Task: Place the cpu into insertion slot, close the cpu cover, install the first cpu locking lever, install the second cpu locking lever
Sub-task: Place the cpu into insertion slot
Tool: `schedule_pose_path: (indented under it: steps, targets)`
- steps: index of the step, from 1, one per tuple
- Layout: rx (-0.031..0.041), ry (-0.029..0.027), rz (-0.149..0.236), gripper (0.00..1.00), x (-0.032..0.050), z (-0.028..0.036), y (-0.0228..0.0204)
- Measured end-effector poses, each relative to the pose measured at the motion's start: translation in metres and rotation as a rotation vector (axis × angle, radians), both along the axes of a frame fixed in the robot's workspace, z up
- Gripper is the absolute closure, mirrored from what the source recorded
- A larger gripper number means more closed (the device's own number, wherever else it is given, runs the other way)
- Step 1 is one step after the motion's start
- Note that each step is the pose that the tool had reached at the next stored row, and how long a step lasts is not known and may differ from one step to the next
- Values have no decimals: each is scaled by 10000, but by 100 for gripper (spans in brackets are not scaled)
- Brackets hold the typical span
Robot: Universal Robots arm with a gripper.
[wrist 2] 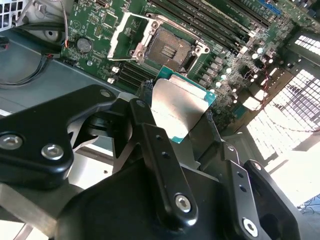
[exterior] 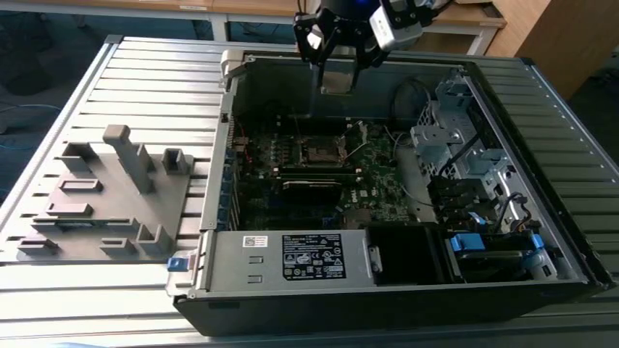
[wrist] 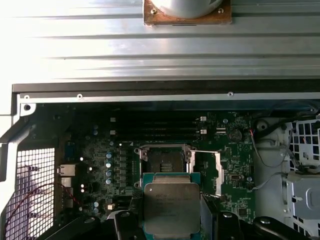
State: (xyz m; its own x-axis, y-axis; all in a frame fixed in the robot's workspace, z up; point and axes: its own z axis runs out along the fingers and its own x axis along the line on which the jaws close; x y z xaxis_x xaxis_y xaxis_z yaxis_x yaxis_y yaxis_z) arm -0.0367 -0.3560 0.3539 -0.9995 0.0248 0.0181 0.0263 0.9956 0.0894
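High over open case (exterior: 387,308), gripper (exterior: 337,74) grips one cpu (wrist: 171,206).

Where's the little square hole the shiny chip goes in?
Look inside the open computer case, at the green board on its floor. High on the board in the exterior view sits the insertion slot: a small dark square with a silvery rim, unlike the long black sticks nearby.

This looks like a robotics lab or test workshop. An open desktop computer case (exterior: 387,315) lies on its side on a ribbed metal table (exterior: 155,80), its motherboard (exterior: 377,196) bare, and a black robot gripper (exterior: 337,72) hangs over it. Toward the exterior view's left sits a grey fixture block (exterior: 97,210) of holders. A wooden desk (exterior: 454,20) stands behind.
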Motion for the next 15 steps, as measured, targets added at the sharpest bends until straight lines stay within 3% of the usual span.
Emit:
schedule_pose_path:
  steps: [15]
  targets:
    - [-1,-21,0,46,0,-39,0]
